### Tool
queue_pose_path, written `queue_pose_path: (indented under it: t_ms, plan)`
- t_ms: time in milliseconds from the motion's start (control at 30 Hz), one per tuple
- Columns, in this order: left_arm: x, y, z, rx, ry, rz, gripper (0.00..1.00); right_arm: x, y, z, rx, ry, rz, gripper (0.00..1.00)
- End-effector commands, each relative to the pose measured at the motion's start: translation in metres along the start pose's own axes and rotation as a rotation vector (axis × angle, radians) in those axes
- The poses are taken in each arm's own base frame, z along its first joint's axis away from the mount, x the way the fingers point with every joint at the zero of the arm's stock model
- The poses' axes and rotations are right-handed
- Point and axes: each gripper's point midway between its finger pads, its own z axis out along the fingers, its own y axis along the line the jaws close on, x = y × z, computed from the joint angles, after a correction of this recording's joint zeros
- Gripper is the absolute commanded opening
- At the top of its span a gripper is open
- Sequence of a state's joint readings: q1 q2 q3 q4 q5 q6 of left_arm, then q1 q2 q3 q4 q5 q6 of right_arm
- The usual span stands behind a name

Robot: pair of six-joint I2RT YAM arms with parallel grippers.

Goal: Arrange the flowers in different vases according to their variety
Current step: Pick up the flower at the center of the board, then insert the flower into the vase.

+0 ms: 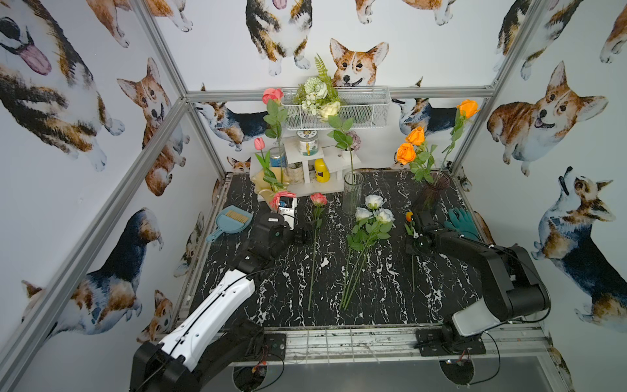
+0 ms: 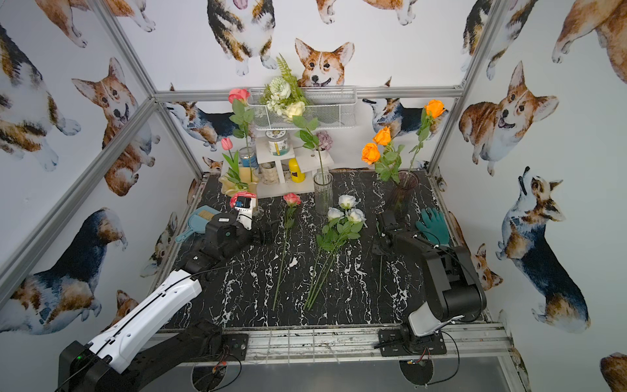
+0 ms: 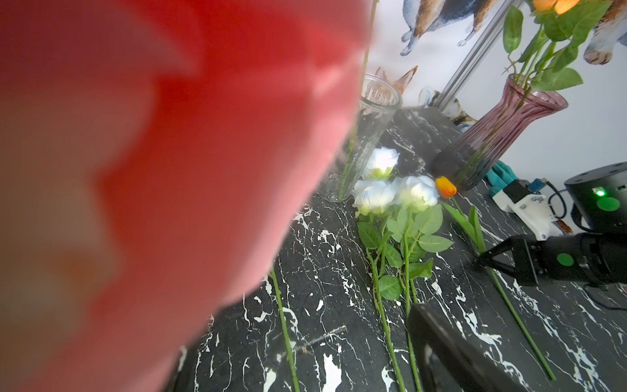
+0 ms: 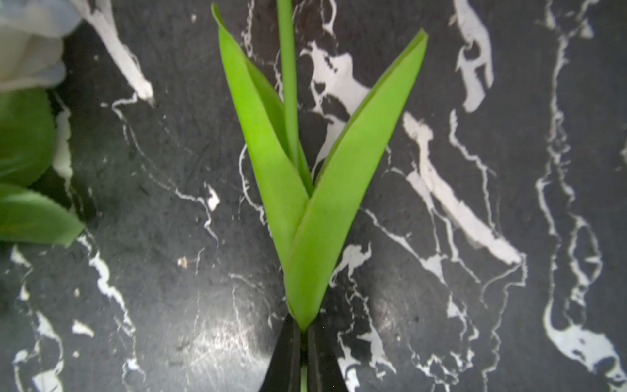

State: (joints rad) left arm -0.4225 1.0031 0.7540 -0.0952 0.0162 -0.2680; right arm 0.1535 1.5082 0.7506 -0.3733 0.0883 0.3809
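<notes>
My right gripper [image 4: 303,342] is shut on the stem of an orange tulip [image 1: 409,216], just below its leaves [image 4: 322,220]; the tulip lies on the table before the purple vase [image 1: 432,193], which holds orange roses [image 1: 406,152]. My left gripper [image 1: 307,236] is open beside the stem of a pink rose [image 1: 319,199] lying flat. One left finger [image 3: 441,339] shows; a blurred pink bloom [image 3: 169,169] hides the other. Three white roses [image 1: 373,212] lie mid-table. The clear vase [image 1: 353,197] holds a cream rose [image 1: 329,109]. The creamy-yellow vase [image 1: 268,183] holds pink flowers.
A blue dustpan [image 1: 230,220] lies at the left edge and a teal glove [image 1: 461,220] at the right. A white shelf [image 1: 315,159] with jars stands at the back under a wire basket [image 1: 339,108] holding a fern bouquet.
</notes>
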Motion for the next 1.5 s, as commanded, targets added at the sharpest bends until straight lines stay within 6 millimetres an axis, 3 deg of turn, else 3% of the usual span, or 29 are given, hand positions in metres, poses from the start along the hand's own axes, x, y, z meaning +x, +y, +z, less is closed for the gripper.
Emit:
queue_pose_path:
  t_ms: [0, 200, 400, 800, 1200, 1267, 1467]
  plan:
    - [0.003, 0.003, 0.002, -0.015, 0.015, -0.013, 1.00, 0.019, -0.002, -0.012, -0.007, 0.059, -0.008, 0.00]
    - [0.009, 0.006, 0.007, -0.028, 0.038, -0.021, 1.00, -0.002, 0.003, -0.046, -0.059, -0.075, 0.016, 0.00]
    - [0.015, 0.007, 0.010, -0.035, 0.061, -0.027, 1.00, -0.011, 0.019, -0.083, -0.160, -0.209, 0.016, 0.00]
    - [0.023, 0.005, 0.017, -0.020, 0.090, -0.045, 1.00, -0.047, 0.040, -0.172, -0.244, -0.495, -0.056, 0.00]
    - [0.018, 0.001, 0.005, -0.022, 0.048, -0.042, 1.00, -0.088, 0.025, -0.273, -0.241, -0.826, -0.039, 0.00]
    - [0.035, 0.003, 0.007, -0.031, 0.083, -0.040, 1.00, -0.095, 0.020, -0.290, -0.229, -0.892, -0.031, 0.00]
    - [0.045, -0.002, 0.007, -0.029, 0.099, -0.046, 1.00, -0.114, 0.008, -0.331, -0.175, -1.044, -0.014, 0.00]
